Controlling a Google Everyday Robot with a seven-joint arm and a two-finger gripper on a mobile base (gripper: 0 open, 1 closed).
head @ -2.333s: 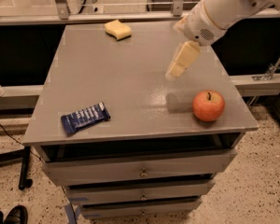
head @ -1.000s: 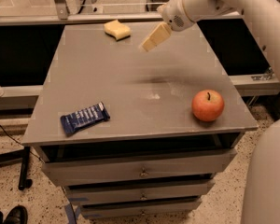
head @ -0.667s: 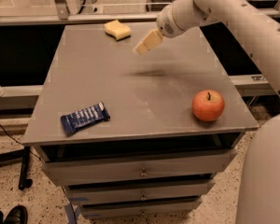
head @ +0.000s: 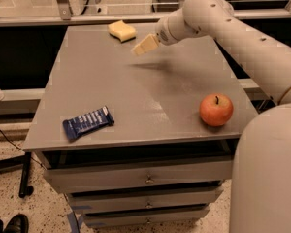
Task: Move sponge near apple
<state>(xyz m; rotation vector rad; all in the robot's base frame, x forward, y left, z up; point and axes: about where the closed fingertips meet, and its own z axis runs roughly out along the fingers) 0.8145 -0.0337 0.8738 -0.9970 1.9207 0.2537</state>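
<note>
The sponge (head: 121, 30), a pale yellow foam block, lies at the far edge of the grey table top (head: 136, 96), left of centre. The red-orange apple (head: 216, 109) stands near the front right corner. My gripper (head: 141, 47) hangs above the table just to the right of and a little nearer than the sponge, apart from it, pointing down-left toward it. It holds nothing that I can see. The white arm reaches in from the right.
A dark blue snack bar wrapper (head: 88, 122) lies near the front left corner. The table has drawers (head: 145, 178) below its front edge. A rail and glass panel (head: 77, 13) run behind the table. A shoe (head: 14, 224) shows on the floor at lower left.
My gripper has moved from above the right middle of the table, near the apple, back and to the left toward the sponge. The sponge, apple and wrapper have not moved.
</note>
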